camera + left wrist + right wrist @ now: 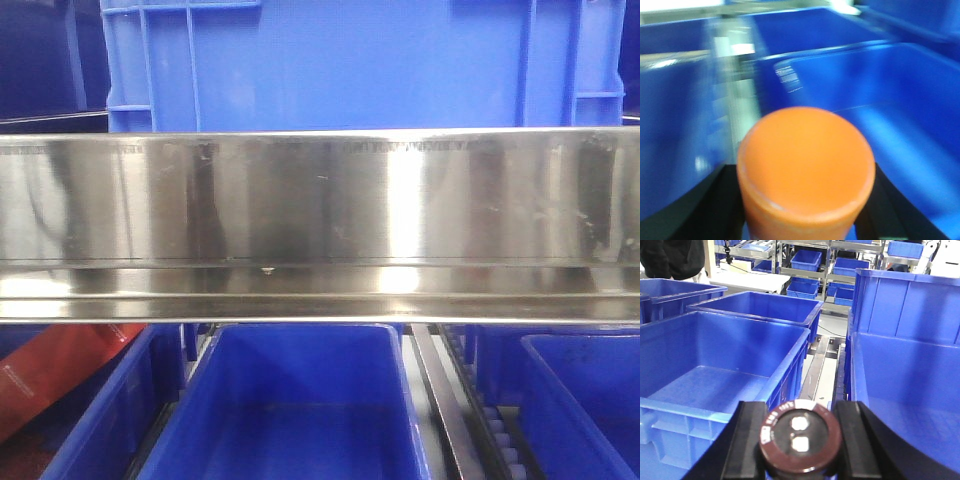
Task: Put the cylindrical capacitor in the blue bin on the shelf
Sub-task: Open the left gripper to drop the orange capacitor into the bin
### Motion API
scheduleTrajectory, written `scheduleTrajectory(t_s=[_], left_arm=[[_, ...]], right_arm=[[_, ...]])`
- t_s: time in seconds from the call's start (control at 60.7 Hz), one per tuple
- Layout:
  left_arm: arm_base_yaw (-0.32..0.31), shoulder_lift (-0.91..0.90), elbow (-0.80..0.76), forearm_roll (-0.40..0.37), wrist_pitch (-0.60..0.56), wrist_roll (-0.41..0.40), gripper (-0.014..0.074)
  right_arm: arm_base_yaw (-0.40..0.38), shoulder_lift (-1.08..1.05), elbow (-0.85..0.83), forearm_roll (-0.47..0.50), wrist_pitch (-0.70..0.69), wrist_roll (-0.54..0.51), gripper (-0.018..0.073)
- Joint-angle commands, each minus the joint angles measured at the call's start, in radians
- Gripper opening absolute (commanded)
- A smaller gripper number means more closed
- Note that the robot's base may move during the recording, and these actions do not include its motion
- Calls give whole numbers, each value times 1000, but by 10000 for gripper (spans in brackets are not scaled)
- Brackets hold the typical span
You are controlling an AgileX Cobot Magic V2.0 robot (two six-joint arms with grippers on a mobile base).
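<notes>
The right gripper [801, 441] pinches the cylindrical capacitor [800, 432] by its sides, seemingly to carry it over the blue bin [715, 365] at ten o'clock, while the left gripper [803, 202] clasps an orange cylinder [806, 160].

Open blue bins [300, 365] under shelf rail [320, 200]

The cylindrical capacitor [801, 441] is a short, dark brown cylinder with a silvery top rim and two pale terminals on its end face. It is clamped between the black fingers [747, 440] of the right gripper [800, 437], and an open blue bin [715, 370] lies beyond it to the left. The shelf [320, 200] shows a wide, reflective stainless-steel front rail running horizontally.
</notes>
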Motion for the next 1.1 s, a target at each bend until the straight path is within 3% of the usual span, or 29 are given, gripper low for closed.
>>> scheduleTrajectory(t_s=[0.0, 0.099, 0.263, 0.576, 0.626, 0.725, 0.856, 0.922, 1.087], left_arm=[[-83, 110, -117, -23, 22, 13, -111], [-170, 235, -212, -17, 27, 13, -111], [-264, 421, -313, -6, 23, 13, -111], [-302, 654, -387, 0, -14, 13, -98], [-302, 667, -387, 2, -17, 13, -60], [-302, 678, -387, 6, -17, 13, 120], [-302, 680, -387, 6, -26, 13, 486], [-302, 680, -387, 6, -32, 13, 620], [-302, 662, -387, 0, -25, 13, 490]], right_arm=[[0, -5, 0, -5, -33, -4, -143], [0, -5, 0, -5, -33, -4, -143], [0, -5, 0, -5, -33, -4, -143], [0, -5, 0, 8, -34, -4, -143], [0, -5, 0, 8, -30, -4, -143], [0, -5, 0, 11, -31, -4, -143], [0, -5, 0, 21, -31, -4, -143], [0, -5, 0, 21, -31, -4, -143], [0, -5, 0, 21, -31, -4, -143]])
